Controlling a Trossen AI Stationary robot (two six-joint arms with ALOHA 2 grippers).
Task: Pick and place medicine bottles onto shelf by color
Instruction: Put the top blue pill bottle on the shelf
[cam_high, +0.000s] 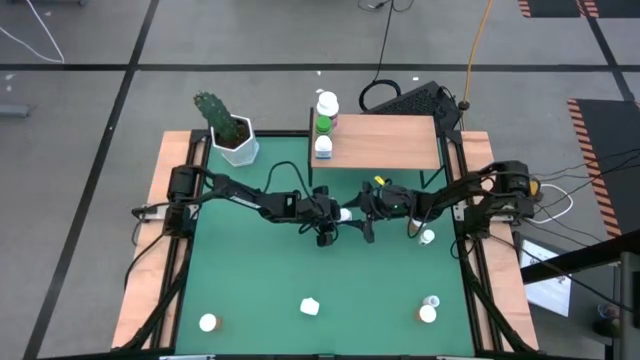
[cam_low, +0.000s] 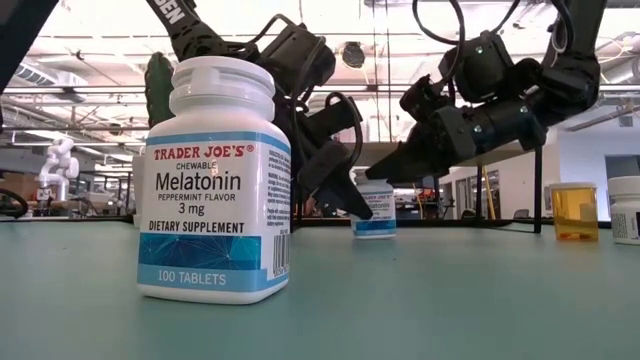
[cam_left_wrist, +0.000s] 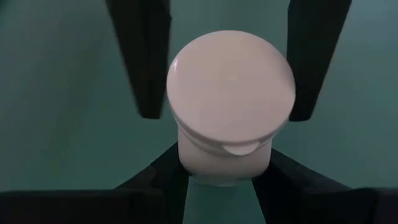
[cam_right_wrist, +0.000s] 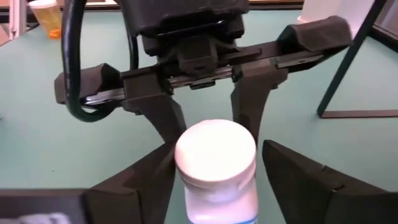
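**White-capped bottle changing grippers**

The blue-labelled bottle (cam_low: 375, 208) is standing between the left gripper (cam_high: 328, 218)'s fingers, which are clamping it. The right gripper (cam_high: 364, 216)'s wider fingers are flanking it too — probably a handover. Next: right grips, left lets go, then the shelf (cam_high: 390, 140).

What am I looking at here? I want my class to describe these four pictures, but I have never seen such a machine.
It is a robot with two dark arms, each ending in a two-finger gripper. One picture looks straight down on the table, one looks level across it, and two come from cameras on the wrists. On the green mat stand a cactus pot, a small wooden shelf carrying three bottles, and several loose bottles. In the middle, the left gripper is shut on a white-capped bottle. The right gripper has its open fingers on either side of it, as if taking it over.
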